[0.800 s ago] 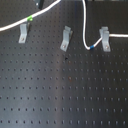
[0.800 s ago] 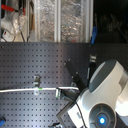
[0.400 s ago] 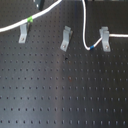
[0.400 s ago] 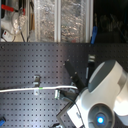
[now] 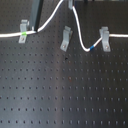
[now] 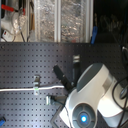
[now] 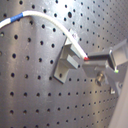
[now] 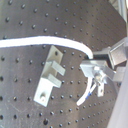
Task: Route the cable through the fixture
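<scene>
Your jaws are pinched on the cable (image 7: 55, 27) — in the first wrist view the gripper (image 7: 89, 59) holds the white cord just beside a grey clip (image 7: 67, 62) on the perforated board (image 7: 30, 95). In the first exterior view the cable (image 5: 80, 35) runs across the clip (image 5: 23, 31) near the board's left edge, where its green band sits, rises off the board's far edge, then dips past the middle clip (image 5: 66, 39) — its blue band lying near the right clip (image 5: 105, 39).

Black perforated board (image 5: 65, 95); cluttered shelving (image 6: 45, 20) behind it in second exterior view.
</scene>
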Available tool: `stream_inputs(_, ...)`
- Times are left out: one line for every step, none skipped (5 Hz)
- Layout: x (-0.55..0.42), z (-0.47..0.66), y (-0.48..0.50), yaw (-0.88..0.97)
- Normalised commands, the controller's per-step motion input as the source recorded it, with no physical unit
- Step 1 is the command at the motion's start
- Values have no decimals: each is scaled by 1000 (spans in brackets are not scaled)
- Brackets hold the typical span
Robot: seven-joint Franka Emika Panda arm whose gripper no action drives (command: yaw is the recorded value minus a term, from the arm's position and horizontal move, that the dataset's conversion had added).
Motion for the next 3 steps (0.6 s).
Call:
stream_inputs(-230,275,290,-577)
stream_inputs(-310,237,213,-543)
stream_inputs(-384,218,134,-440)
